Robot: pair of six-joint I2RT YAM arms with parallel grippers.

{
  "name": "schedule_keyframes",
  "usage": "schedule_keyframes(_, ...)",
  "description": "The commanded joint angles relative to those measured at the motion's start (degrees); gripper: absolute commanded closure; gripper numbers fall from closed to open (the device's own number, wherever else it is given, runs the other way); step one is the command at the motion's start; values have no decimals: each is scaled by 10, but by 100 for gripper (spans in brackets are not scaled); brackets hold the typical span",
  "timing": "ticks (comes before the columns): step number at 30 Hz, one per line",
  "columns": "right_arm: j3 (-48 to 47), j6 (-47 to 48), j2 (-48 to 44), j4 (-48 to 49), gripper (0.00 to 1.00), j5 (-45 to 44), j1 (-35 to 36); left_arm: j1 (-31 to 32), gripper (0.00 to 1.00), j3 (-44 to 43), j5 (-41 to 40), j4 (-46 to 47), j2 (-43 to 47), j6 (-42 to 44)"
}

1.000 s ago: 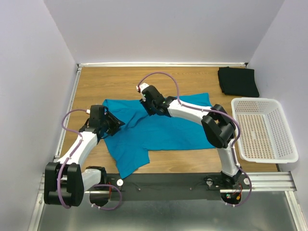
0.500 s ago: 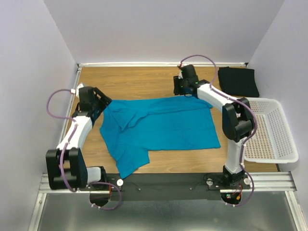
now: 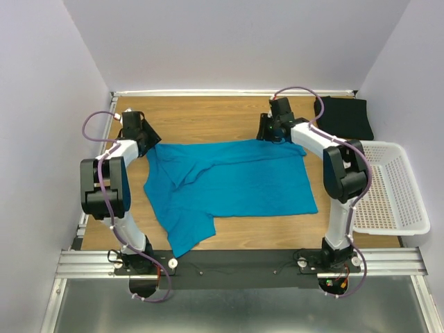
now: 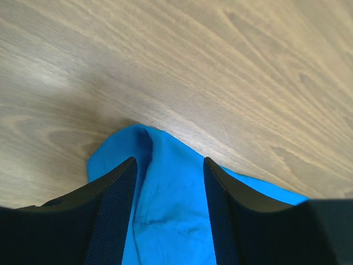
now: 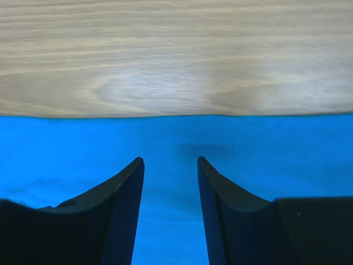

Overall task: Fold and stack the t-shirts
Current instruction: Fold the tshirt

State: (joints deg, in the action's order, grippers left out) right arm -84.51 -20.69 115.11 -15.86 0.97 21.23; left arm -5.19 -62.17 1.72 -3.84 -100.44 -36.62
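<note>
The teal-blue t-shirt [image 3: 236,184] lies spread on the wooden table, one sleeve pointing toward the near edge. My left gripper [image 3: 147,142] is at its far left corner; in the left wrist view it [image 4: 168,160] stands open, its fingers astride that cloth corner [image 4: 165,193]. My right gripper [image 3: 273,134] is over the shirt's far edge, right of centre. In the right wrist view it [image 5: 170,160] is open just above flat blue cloth [image 5: 171,138]. The black t-shirt [image 3: 342,116] lies folded at the back right.
A white perforated basket [image 3: 409,208] stands at the right edge of the table, beside the right arm's elbow [image 3: 345,173]. Walls close in the table on the left, back and right. Bare wood [image 3: 201,118] shows beyond the shirt's far edge.
Both grippers moved apart and toward the back of the table, the left to the far left corner, the right to the far edge. The teal shirt's far part is still folded over.
</note>
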Motion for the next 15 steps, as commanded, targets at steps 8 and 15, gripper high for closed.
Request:
schedule_keyframes(8,63,-58,-16,27,49,11,-86,-3,47,3,27,27,-41,-8)
schedule_keyframes(15,71,-80,3,39,49,23,-115,-3,63,-2,18,31,-62,-2)
